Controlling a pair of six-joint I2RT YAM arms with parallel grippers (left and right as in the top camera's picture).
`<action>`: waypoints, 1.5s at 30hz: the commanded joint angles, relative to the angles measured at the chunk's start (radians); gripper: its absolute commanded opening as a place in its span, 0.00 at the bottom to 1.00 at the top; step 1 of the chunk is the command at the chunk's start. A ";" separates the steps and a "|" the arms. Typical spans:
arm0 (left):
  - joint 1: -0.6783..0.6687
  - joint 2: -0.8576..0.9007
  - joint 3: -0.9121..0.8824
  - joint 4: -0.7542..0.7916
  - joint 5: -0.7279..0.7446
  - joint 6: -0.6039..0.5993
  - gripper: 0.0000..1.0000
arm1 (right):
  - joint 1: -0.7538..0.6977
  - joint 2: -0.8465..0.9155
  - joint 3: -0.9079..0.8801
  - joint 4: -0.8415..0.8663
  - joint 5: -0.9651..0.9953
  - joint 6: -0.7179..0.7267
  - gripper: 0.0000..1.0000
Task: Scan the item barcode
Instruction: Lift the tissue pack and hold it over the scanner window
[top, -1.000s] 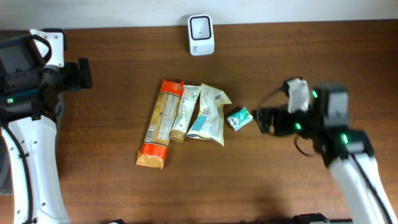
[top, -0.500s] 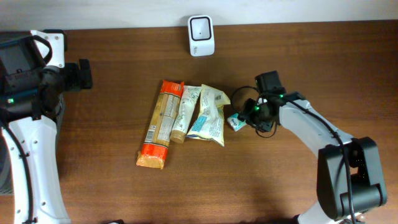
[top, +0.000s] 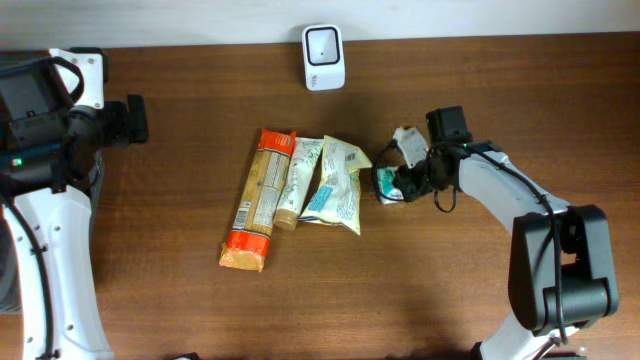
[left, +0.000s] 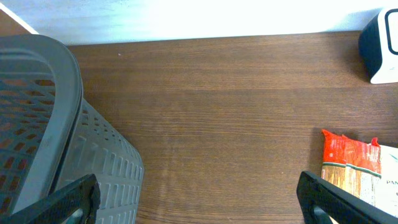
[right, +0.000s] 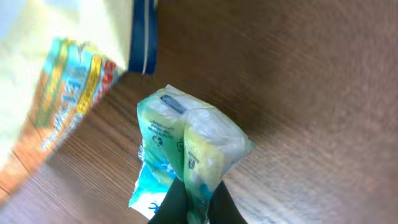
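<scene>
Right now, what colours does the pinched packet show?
The packet is green, white and blue; clearest from the right wrist.

Wood, plastic and film on your bench

You have a dark wooden table (left: 217, 124) with fine grain and a soft sheen; the basket (left: 43, 81) is grey matt plastic, perforated; the scanner (top: 323, 56) has a smooth white plastic shell; the small green packet (right: 186, 146) is crinkled, glossy film; the orange packet (top: 258, 198) and pale yellow pouch (top: 338, 183) look like shiny printed film.
</scene>
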 joint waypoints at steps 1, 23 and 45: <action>0.001 0.000 0.000 0.002 0.008 0.016 0.99 | -0.003 0.011 0.018 -0.005 0.050 -0.264 0.04; 0.001 0.000 0.001 0.002 0.008 0.016 0.99 | -0.233 0.087 0.261 -0.549 -0.866 -0.134 0.04; 0.001 0.000 0.001 0.002 0.008 0.016 0.99 | -0.259 -0.220 0.339 -0.697 -1.121 -0.197 0.04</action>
